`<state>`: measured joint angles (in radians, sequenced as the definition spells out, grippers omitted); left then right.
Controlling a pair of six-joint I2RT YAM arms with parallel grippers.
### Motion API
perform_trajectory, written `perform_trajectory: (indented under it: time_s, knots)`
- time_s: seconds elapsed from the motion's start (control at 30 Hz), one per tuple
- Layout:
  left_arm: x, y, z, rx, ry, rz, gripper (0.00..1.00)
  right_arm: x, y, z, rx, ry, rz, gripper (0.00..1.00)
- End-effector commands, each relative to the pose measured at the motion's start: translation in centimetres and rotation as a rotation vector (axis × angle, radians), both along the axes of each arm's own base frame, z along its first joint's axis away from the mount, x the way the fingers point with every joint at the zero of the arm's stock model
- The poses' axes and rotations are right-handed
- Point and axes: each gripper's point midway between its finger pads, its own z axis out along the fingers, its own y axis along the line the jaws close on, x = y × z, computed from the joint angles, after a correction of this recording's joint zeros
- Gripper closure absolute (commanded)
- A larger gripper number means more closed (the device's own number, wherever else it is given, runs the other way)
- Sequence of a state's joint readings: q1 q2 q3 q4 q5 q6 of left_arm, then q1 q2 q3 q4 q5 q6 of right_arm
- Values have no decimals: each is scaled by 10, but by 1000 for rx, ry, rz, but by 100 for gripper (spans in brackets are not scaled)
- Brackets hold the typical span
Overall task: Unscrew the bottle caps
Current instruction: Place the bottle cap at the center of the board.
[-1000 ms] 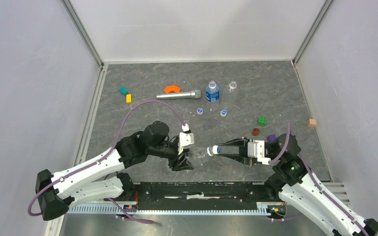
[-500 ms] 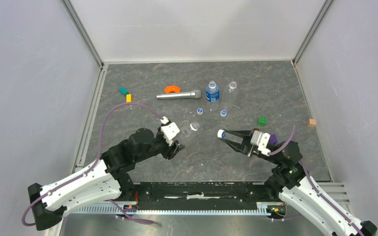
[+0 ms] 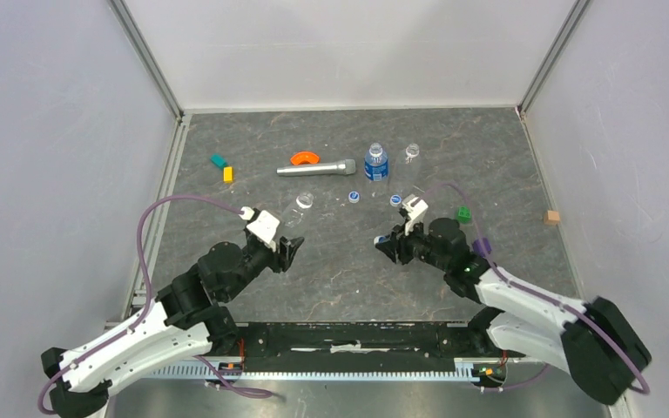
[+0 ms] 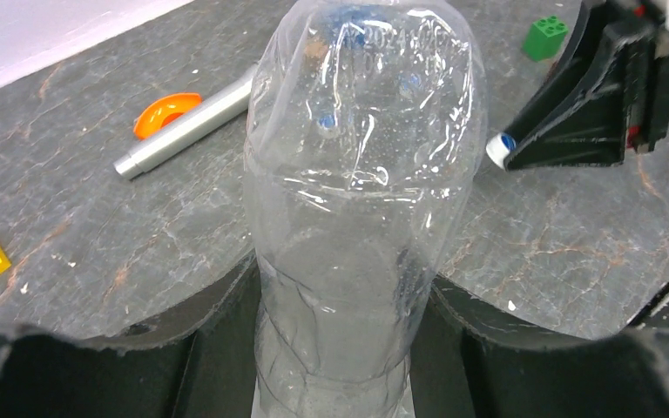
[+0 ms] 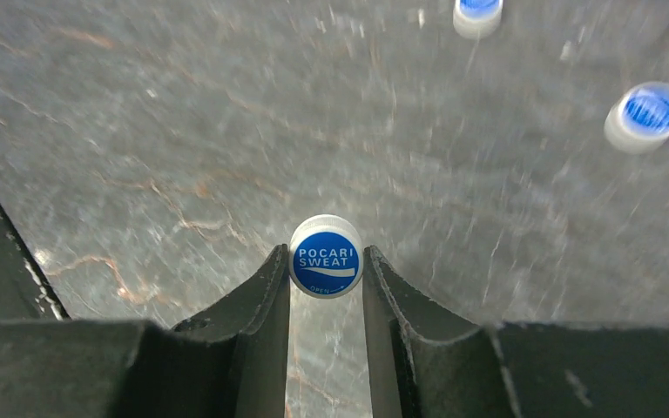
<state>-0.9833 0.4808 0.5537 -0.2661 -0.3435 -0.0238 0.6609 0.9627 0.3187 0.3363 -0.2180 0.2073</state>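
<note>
Pulling apart within the last second, the left gripper, clamped on the opened clear bottle, swung toward ten o'clock while the right gripper, pinching the freed cap, neared the two loose caps at its twelve o'clock, so all caps seem unscrewed.

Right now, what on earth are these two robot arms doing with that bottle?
They are taking caps off small bottles. The left end effector grips a clear bottle around its body, with no cap on its mouth. The right end effector pinches the blue and white cap, apart from that bottle. Two more caps lie loose on the table, and two other bottles stand near the far side.
</note>
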Motion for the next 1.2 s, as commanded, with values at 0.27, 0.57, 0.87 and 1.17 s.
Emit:
perform_trajectory:
  time_s: [0.27, 0.57, 0.87, 1.17]
  knots:
    - [8, 3, 4, -63, -11, 63, 68, 34, 17, -44, -64, 236, -163, 93]
    - [7, 0, -2, -57, 11, 56, 67, 56, -5, -68, -150, 221, -368, 87]
    - [7, 0, 0, -67, 5, 57, 67, 66, -10, -78, -224, 227, -409, 79]
    - [7, -8, -5, -65, 24, 33, 66, 51, -10, -76, -198, 233, -355, 61]
